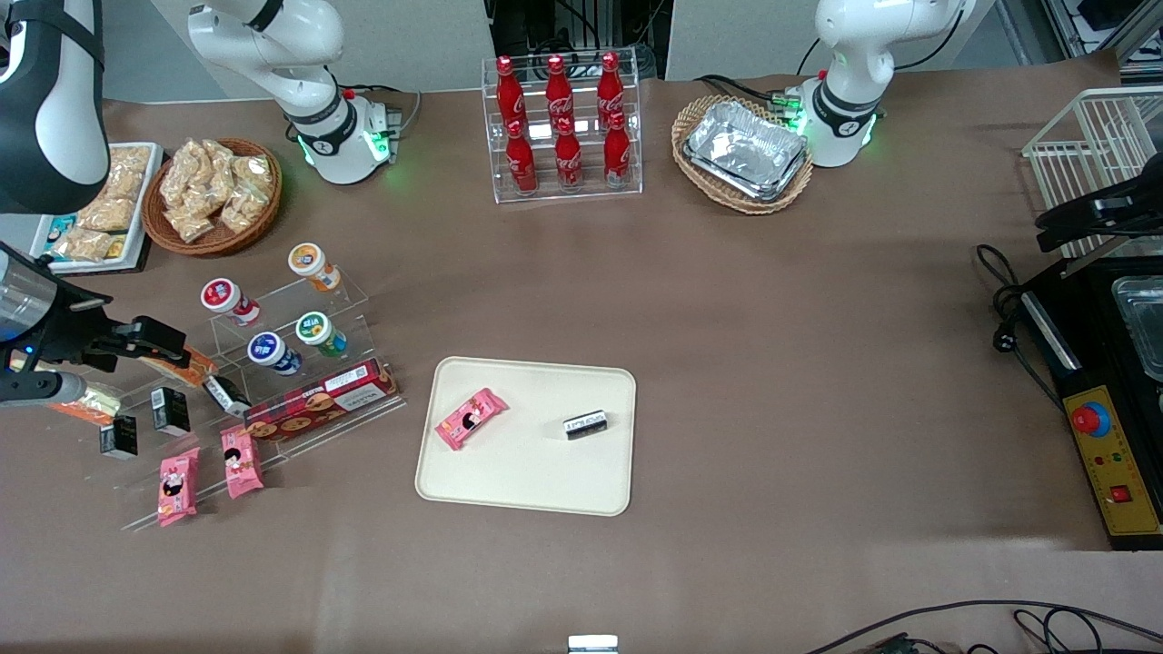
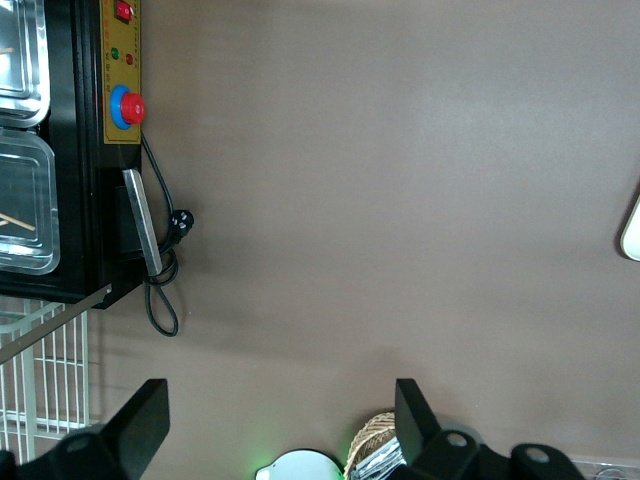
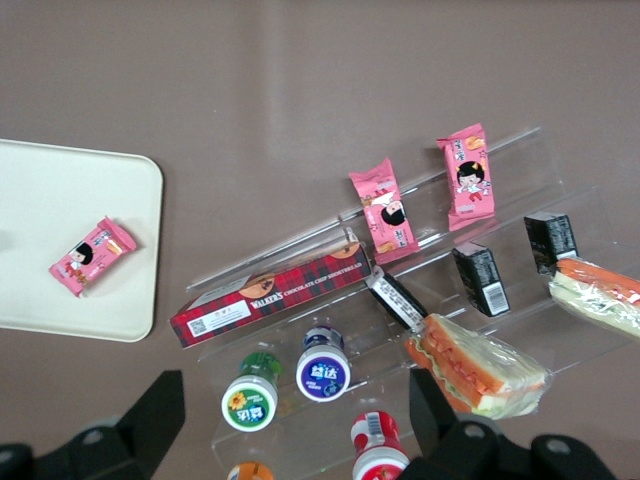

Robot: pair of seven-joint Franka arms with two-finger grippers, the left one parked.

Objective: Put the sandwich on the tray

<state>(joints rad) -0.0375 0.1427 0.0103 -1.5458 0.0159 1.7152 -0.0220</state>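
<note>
The cream-beige tray [image 1: 527,477] lies mid-table and also shows in the right wrist view [image 3: 60,200]. It holds a pink snack pack [image 1: 471,418] and a small black box [image 1: 585,424]. The long sandwich [image 3: 600,295], pale bread with an orange strip, lies on the clear stepped stand [image 3: 520,170]. In the front view the arm mostly hides it [image 1: 86,406]. A stubbier sandwich with orange-red filling [image 3: 478,365] lies beside it. My gripper [image 3: 300,430] is open and empty, hovering above the stand's small bottles, apart from both sandwiches. It also shows in the front view [image 1: 159,341].
The stand also carries a tartan cookie box [image 1: 320,406], pink snack packs [image 1: 242,460], small black boxes [image 1: 170,410] and capped bottles [image 1: 273,352]. A snack basket [image 1: 213,193], a cola rack [image 1: 563,127] and a foil-tray basket [image 1: 743,153] stand farther from the front camera.
</note>
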